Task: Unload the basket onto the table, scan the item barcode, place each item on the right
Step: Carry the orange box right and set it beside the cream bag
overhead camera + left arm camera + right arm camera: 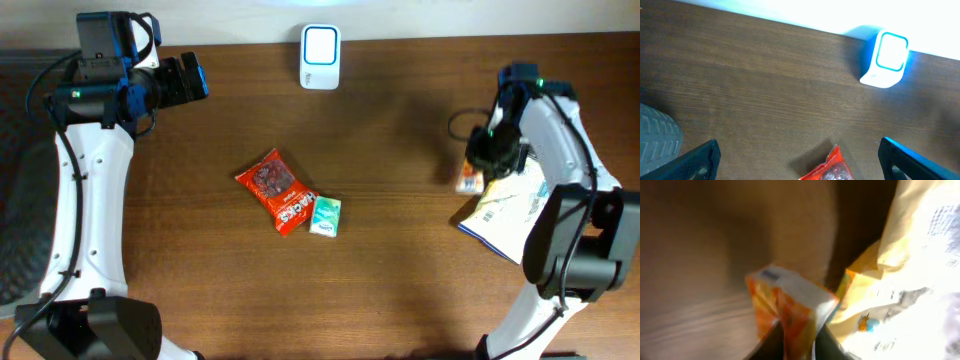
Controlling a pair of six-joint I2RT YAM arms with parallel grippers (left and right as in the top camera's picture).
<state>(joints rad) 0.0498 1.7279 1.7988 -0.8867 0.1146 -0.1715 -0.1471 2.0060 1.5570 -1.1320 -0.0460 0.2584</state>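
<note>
The white barcode scanner [320,57] with a lit cyan window stands at the table's far edge, also in the left wrist view as the scanner [885,60]. At the right, an orange and white box [468,181] rests low by the table, and my right gripper [482,160] is over it. In the right wrist view the box [790,300] lies beyond the two dark, blurred fingers of the right gripper [797,347], not between them. My left gripper [195,78] hangs wide open at the far left, and the wrist view shows the left gripper [799,152] holding nothing.
A red snack bag [275,188] and a small green pack [325,215] lie mid-table; the red bag's tip [830,167] shows below the left fingers. A yellow and white printed bag [505,215] lies right beside the box, seen as the bag [910,280].
</note>
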